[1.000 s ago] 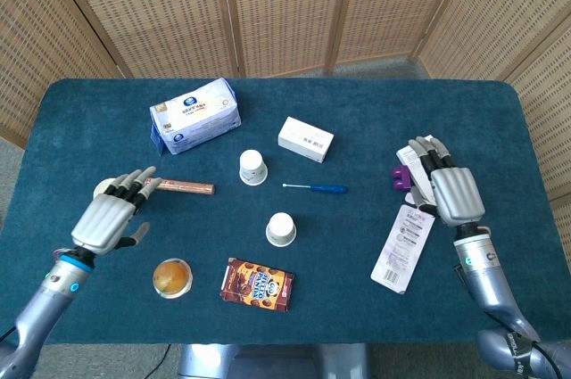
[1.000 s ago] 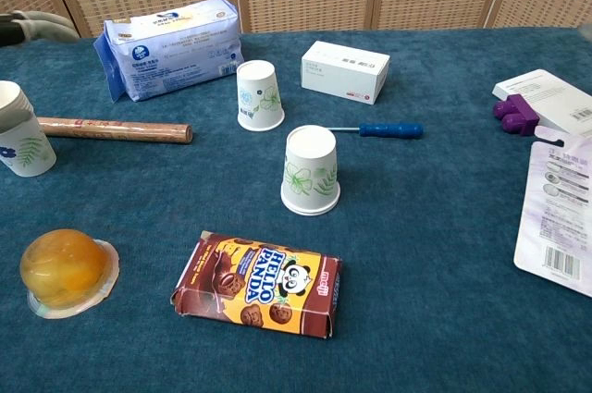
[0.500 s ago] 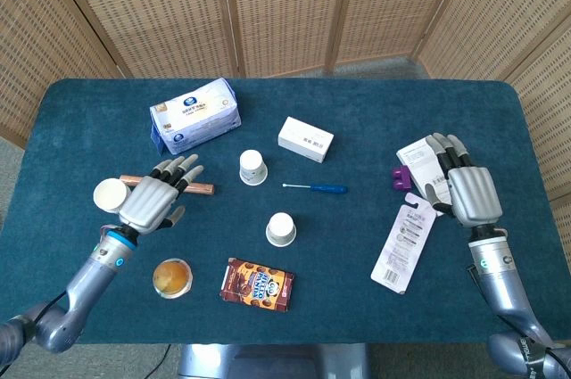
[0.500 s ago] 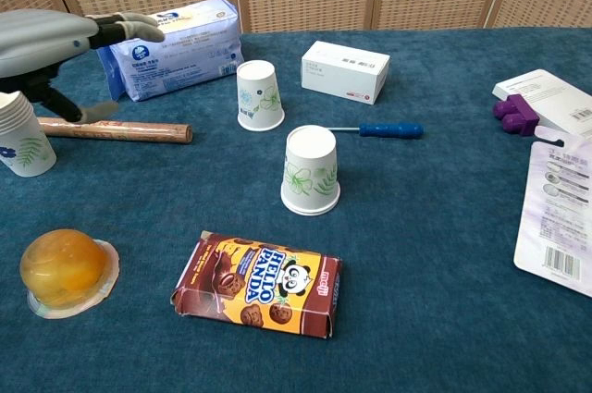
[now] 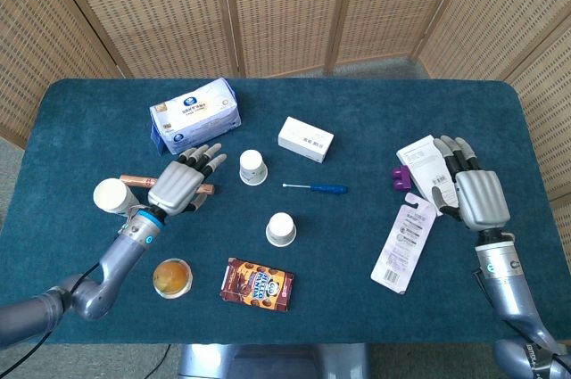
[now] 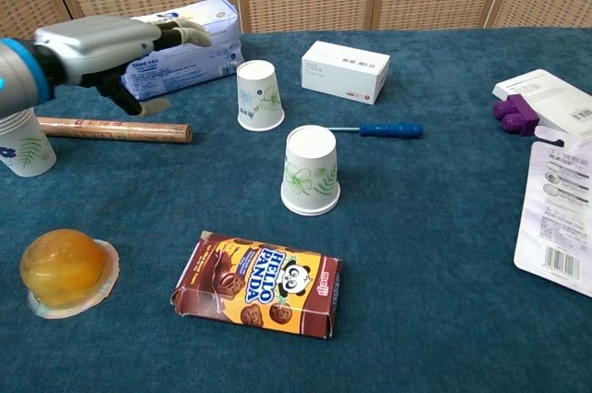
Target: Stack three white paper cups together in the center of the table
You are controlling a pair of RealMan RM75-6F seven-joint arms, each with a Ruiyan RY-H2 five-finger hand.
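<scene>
Two white paper cups with green leaf prints stand upside down on the blue table, and a stack of such cups stands upright. One cup [image 5: 253, 167] [image 6: 259, 95] is near the middle back, another [image 5: 281, 229] [image 6: 311, 171] nearer the front, and the stack [image 5: 111, 195] [image 6: 20, 142] at the far left. My left hand [image 5: 182, 185] [image 6: 109, 43] hovers open, fingers spread, between the left cups and the back cup, above a brown stick [image 5: 134, 181] [image 6: 113, 130]. My right hand [image 5: 476, 193] is open at the right edge, holding nothing, and shows only in the head view.
A tissue pack [image 5: 194, 115] [image 6: 171, 47] and a white box [image 5: 305, 138] [image 6: 344, 70] lie at the back. A blue screwdriver [image 5: 318, 187] [image 6: 378, 129], a biscuit box [image 5: 258, 284] [image 6: 259, 284], a jelly cup [image 5: 171, 276] [image 6: 63, 270], a purple piece [image 5: 401, 177] and flat packets [image 5: 403, 246] also lie around.
My left hand has moved right and forward, away from the far-left cups toward the back cup, uncovering the left cups. My right hand drifted slightly right.
</scene>
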